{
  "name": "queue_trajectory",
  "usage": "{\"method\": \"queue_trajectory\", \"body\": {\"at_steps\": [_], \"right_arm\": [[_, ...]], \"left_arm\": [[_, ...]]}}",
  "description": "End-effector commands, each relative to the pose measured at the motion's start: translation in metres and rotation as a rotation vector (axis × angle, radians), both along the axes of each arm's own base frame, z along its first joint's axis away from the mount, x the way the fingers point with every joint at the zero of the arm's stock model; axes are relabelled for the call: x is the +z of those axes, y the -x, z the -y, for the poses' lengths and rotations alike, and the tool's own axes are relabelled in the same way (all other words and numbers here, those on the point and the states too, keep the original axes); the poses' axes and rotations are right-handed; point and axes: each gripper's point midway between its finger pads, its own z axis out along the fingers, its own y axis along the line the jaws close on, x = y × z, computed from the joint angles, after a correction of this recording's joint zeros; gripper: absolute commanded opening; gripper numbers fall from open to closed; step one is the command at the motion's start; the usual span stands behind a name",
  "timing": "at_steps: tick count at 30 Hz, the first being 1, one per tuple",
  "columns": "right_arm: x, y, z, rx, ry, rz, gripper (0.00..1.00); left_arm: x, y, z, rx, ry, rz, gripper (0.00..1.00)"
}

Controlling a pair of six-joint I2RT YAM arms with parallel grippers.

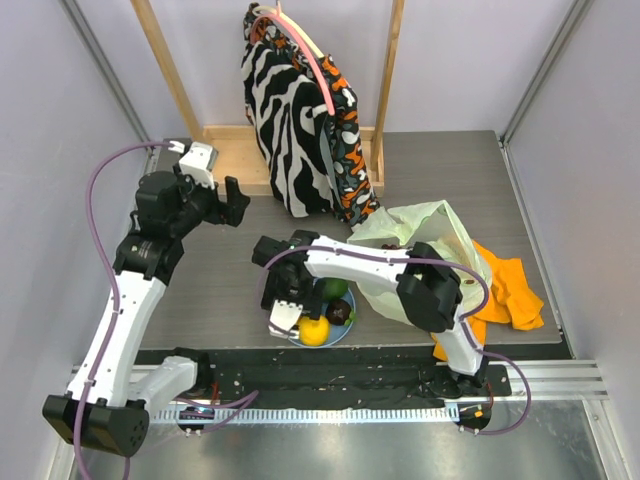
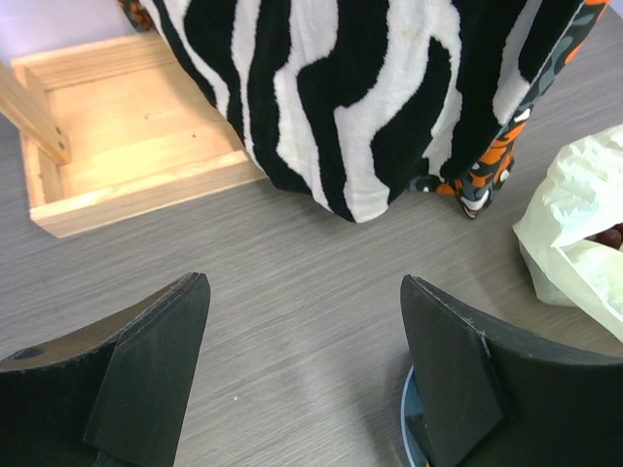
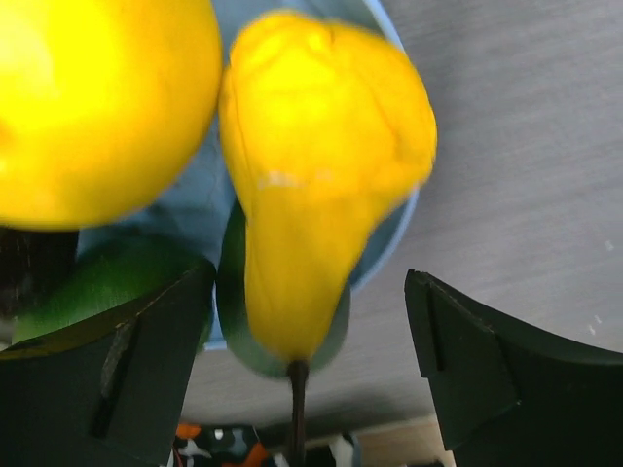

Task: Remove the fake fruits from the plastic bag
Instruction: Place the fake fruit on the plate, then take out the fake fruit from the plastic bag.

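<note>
My right gripper point(image 3: 307, 282) hangs open over a light blue plate point(image 3: 394, 229). Between its spread jaws is a yellow pear-shaped fake fruit point(image 3: 321, 165) with a dark stem, blurred and touching neither finger. Beside it lie a yellow lemon point(image 3: 92, 107) and a green avocado point(image 3: 107, 282). From above, the plate point(image 1: 346, 328) holds the lemon point(image 1: 314, 331), an avocado point(image 1: 333, 290) and a dark purple fruit point(image 1: 340, 312), and my right gripper point(image 1: 283, 318) covers the pear. The pale plastic bag point(image 1: 420, 235) lies crumpled to the right. My left gripper point(image 1: 235, 200) is open and empty.
A zebra-patterned garment point(image 1: 290, 110) hangs on a wooden rack point(image 1: 235, 150) at the back. An orange cloth point(image 1: 510, 290) lies under the bag's right side. In the left wrist view the open gripper point(image 2: 304, 284) faces the garment point(image 2: 350, 88), the bag point(image 2: 574, 243) at right.
</note>
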Motion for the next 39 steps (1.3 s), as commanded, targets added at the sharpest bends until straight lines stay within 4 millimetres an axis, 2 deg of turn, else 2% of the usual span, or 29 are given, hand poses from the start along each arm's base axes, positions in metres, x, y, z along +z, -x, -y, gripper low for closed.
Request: {"method": "queue_trajectory", "body": {"at_steps": [1, 2, 3, 5, 6, 7, 8, 9, 10, 11, 12, 13, 14, 15, 16, 17, 18, 20, 21, 22, 23, 27, 29, 30, 35, 36, 39], "right_arm": [[0.075, -0.024, -0.007, 0.006, -0.195, 0.114, 0.91], [0.083, -0.028, -0.006, -0.008, -0.213, 0.123, 0.92], [0.101, -0.033, -0.002, -0.046, -0.255, 0.138, 0.92], [0.119, -0.037, 0.002, -0.101, -0.318, 0.133, 0.92], [0.141, -0.044, 0.006, -0.142, -0.387, 0.158, 0.92], [0.152, -0.047, 0.012, -0.202, -0.426, 0.154, 0.93], [0.151, -0.047, 0.020, -0.242, -0.443, 0.142, 0.93], [0.163, -0.057, 0.023, -0.287, -0.504, 0.165, 0.92], [0.176, -0.063, 0.044, -0.407, -0.554, 0.156, 0.92], [0.183, -0.070, 0.053, -0.477, -0.592, 0.152, 0.91], [0.199, -0.080, 0.057, -0.560, -0.675, 0.156, 0.90], [0.211, -0.092, 0.080, -0.669, -0.728, 0.159, 0.89], [0.217, -0.096, 0.091, -0.831, -0.788, 0.093, 0.84], [0.224, -0.101, 0.100, -0.905, -0.829, 0.065, 0.81], [0.224, -0.115, 0.125, -1.016, -0.847, 0.052, 0.77], [0.229, -0.114, 0.137, -1.125, -0.885, -0.004, 0.70], [0.226, -0.115, 0.147, -1.178, -0.888, -0.033, 0.51], [0.216, -0.115, 0.172, -1.266, -0.881, -0.073, 0.31], [0.209, -0.109, 0.176, -1.285, -0.864, -0.113, 0.08], [0.198, -0.106, 0.181, -1.312, -0.842, -0.137, 0.01], [0.191, -0.103, 0.188, -1.364, -0.823, -0.174, 0.01], [0.160, -0.081, 0.186, -1.446, -0.733, -0.385, 0.01], [0.155, -0.074, 0.185, -1.451, -0.737, -0.422, 0.01], [0.143, -0.069, 0.186, -1.474, -0.714, -0.445, 0.02], [0.127, -0.062, 0.186, -1.507, -0.669, -0.488, 0.02], [0.116, -0.062, 0.189, -1.519, -0.640, -0.486, 0.02], [0.091, -0.078, 0.201, -1.597, -0.577, -0.389, 0.02]], "left_arm": [[0.028, -0.008, 0.008, -0.039, 0.037, 0.062, 0.84], [0.027, -0.010, 0.010, -0.047, 0.037, 0.057, 0.84], [0.031, -0.011, 0.011, -0.054, 0.035, 0.064, 0.84], [0.032, -0.013, 0.016, -0.085, 0.037, 0.063, 0.84], [0.034, -0.015, 0.018, -0.097, 0.036, 0.064, 0.84], [0.034, -0.016, 0.019, -0.103, 0.037, 0.064, 0.84], [0.036, -0.015, 0.022, -0.118, 0.041, 0.065, 0.84], [0.034, -0.017, 0.023, -0.124, 0.039, 0.057, 0.84], [0.036, -0.018, 0.023, -0.126, 0.034, 0.059, 0.84], [0.035, -0.020, 0.023, -0.125, 0.029, 0.057, 0.84], [0.034, -0.019, 0.023, -0.129, 0.026, 0.046, 0.84], [0.032, -0.022, 0.024, -0.139, 0.012, 0.043, 0.84], [0.030, -0.021, 0.026, -0.152, 0.005, 0.033, 0.84], [0.027, -0.020, 0.027, -0.168, -0.017, 0.030, 0.84], [0.023, -0.022, 0.032, -0.185, -0.032, 0.024, 0.83], [0.020, -0.022, 0.034, -0.205, -0.061, 0.029, 0.83], [0.014, -0.021, 0.037, -0.218, -0.077, 0.017, 0.83], [0.005, -0.022, 0.045, -0.251, -0.115, 0.007, 0.83], [0.001, -0.022, 0.047, -0.258, -0.121, -0.006, 0.83], [-0.001, -0.023, 0.050, -0.266, -0.121, -0.014, 0.83], [-0.004, -0.025, 0.052, -0.269, -0.122, -0.026, 0.83], [-0.005, -0.031, 0.055, -0.269, -0.128, -0.041, 0.82], [-0.007, -0.033, 0.056, -0.272, -0.131, -0.046, 0.82], [-0.007, -0.031, 0.057, -0.276, -0.130, -0.047, 0.82], [-0.008, -0.027, 0.054, -0.268, -0.143, -0.048, 0.82], [-0.009, -0.027, 0.053, -0.265, -0.148, -0.049, 0.82], [-0.012, -0.025, 0.051, -0.261, -0.153, -0.057, 0.82]]}}
